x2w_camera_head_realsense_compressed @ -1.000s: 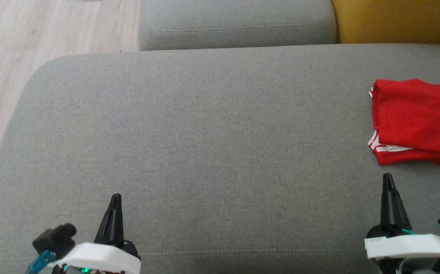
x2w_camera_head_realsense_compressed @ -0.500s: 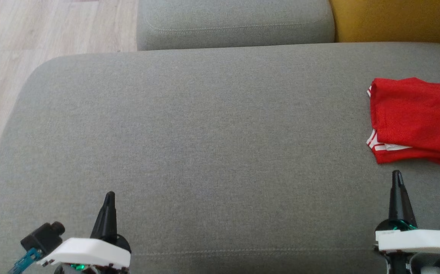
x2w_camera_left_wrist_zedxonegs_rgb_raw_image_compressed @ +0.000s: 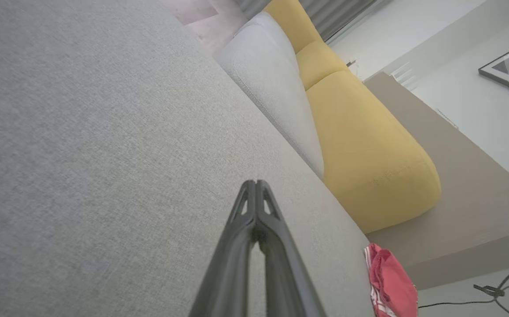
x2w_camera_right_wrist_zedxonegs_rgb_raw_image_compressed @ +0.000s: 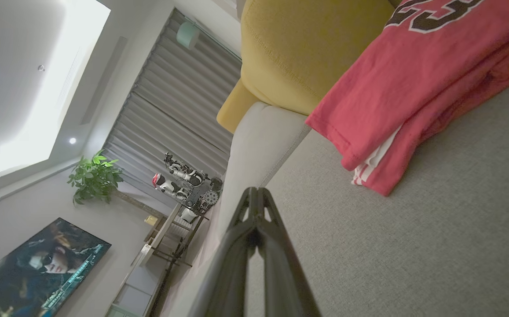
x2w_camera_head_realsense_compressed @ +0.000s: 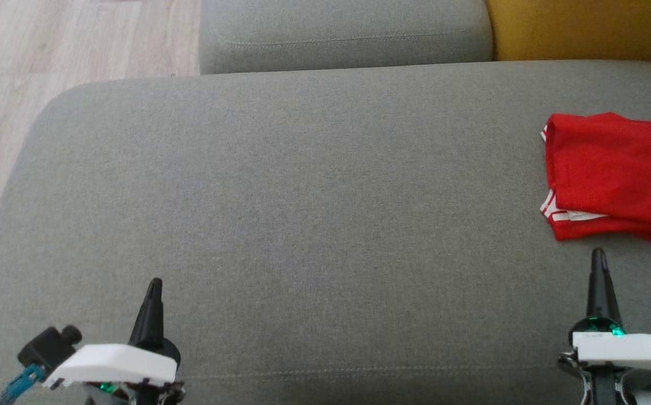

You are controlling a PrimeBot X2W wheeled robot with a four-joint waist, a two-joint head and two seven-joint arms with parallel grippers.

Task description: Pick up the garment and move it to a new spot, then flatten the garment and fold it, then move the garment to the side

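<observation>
Left pincer (x2w_camera_head_realsense_compressed: pixel 155 284) and right pincer (x2w_camera_head_realsense_compressed: pixel 599 256), tips together, over grey seat (x2w_camera_head_realsense_compressed: pixel 325 197); folded garment (x2w_camera_head_realsense_compressed: pixel 606 169) beyond right one, yellow cushion (x2w_camera_head_realsense_compressed: pixel 573 28) behind.

Soft, even light — no hard shadows

The head view is bright and sharp on the grey cushion (x2w_camera_head_realsense_compressed: pixel 302 185). The right wrist view is brighter and paler — a glowing ceiling panel (x2w_camera_right_wrist_zedxonegs_rgb_raw_image_compressed: pixel 30 88) washes out white, lines bend near its edges, and only a thin shadow sits under the garment (x2w_camera_right_wrist_zedxonegs_rgb_raw_image_compressed: pixel 390 88).
</observation>
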